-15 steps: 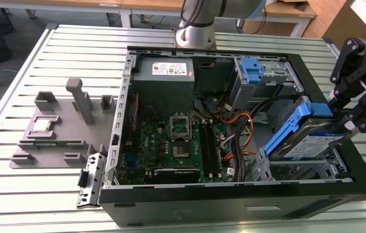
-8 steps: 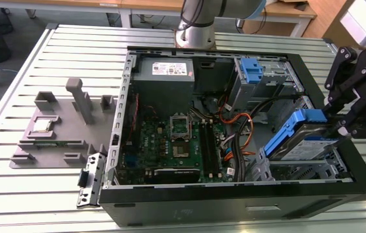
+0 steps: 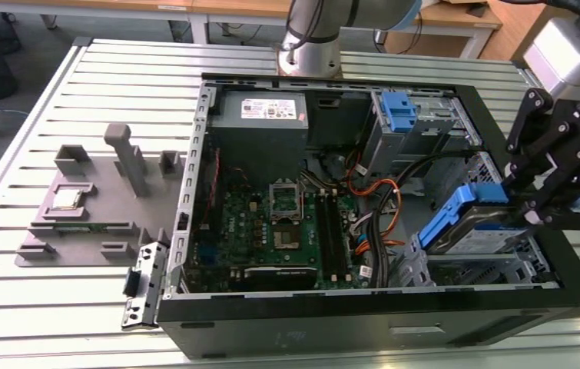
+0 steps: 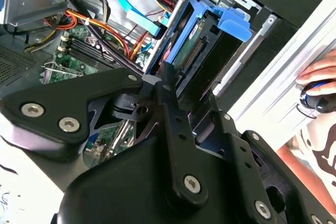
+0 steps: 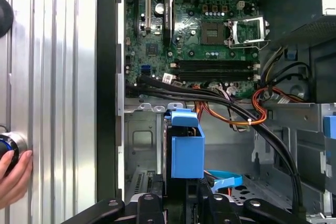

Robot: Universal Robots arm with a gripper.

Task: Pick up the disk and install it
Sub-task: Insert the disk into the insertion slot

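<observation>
The fingers [image 4: 167, 85] are closed partway on the disk [image 4: 195, 51], gripping the end of its blue frame. The disk stands tilted and partly lowered into the drive bay in a corner of the case [image 3: 372, 317], which lies open on the counter [image 3: 115, 84]. I judge the disk rigid, dense and fairly heavy for its size, with smooth metal faces that could slip and a connector edge that will not tolerate knocks, so the stiff plastic frame is the safest place to hold it.
</observation>
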